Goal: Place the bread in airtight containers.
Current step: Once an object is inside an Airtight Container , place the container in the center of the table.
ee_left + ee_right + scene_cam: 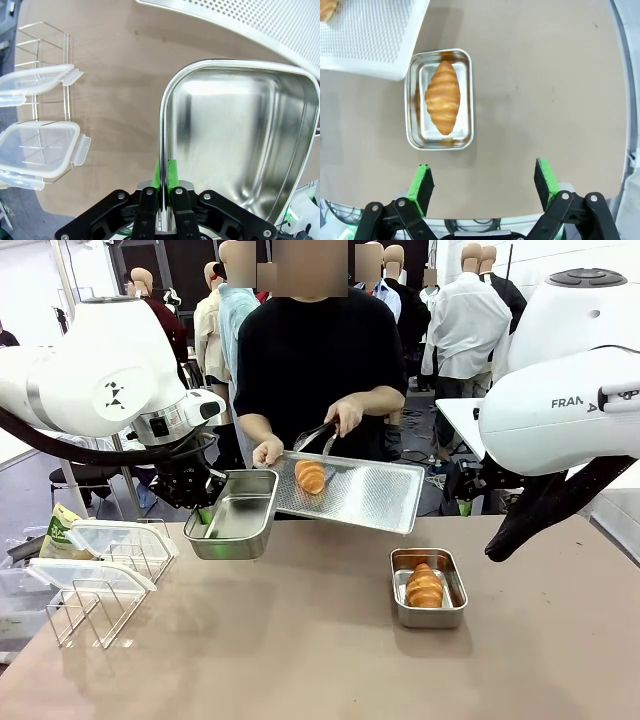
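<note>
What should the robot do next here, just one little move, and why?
Probably hold the empty tub level beside the tray. The left gripper is shut on that tub's wall, lifted off the table, the person's tongs are by the roll on the tray, and the other tub already has its roll.

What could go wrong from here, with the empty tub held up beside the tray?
1. The left pincer clamps the empty tub by one rim only; a roll dropped in could twist the tub or make it slip.
2. The tub's edge is close to the person's tray; a bump might send the roll sliding off.
3. The person's hand works the tongs near the left arm, so contact is possible.
</note>
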Controlling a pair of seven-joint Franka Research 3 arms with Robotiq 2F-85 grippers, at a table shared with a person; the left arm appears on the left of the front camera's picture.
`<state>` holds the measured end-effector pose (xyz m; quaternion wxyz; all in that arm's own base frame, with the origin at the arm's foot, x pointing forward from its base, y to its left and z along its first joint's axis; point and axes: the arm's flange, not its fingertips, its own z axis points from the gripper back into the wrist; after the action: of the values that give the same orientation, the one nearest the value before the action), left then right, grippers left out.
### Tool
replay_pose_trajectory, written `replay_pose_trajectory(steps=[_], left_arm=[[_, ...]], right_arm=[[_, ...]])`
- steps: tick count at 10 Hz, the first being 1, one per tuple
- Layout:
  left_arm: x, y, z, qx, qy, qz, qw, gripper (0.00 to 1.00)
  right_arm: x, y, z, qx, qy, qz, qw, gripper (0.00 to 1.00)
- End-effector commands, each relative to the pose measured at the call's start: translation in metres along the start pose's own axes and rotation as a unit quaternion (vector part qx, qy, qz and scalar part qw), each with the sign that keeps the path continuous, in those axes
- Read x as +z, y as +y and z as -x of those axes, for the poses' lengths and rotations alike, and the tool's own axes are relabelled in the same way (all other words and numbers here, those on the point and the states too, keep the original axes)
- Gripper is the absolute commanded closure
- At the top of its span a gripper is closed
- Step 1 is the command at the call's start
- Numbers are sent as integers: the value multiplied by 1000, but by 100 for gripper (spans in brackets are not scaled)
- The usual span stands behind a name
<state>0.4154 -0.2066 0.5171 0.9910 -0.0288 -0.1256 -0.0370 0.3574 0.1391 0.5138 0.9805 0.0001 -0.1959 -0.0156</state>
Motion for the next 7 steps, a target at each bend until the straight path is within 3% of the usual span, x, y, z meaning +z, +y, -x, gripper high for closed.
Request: replay_pose_trajectory(steps=[1,7], left_arm=[[4,2,-1,1,-3,2,1000,100],[4,2,-1,1,-3,2,1000,100]], right_arm=[[1,0,0,2,-1,0,1000,0],[1,0,0,2,-1,0,1000,0]])
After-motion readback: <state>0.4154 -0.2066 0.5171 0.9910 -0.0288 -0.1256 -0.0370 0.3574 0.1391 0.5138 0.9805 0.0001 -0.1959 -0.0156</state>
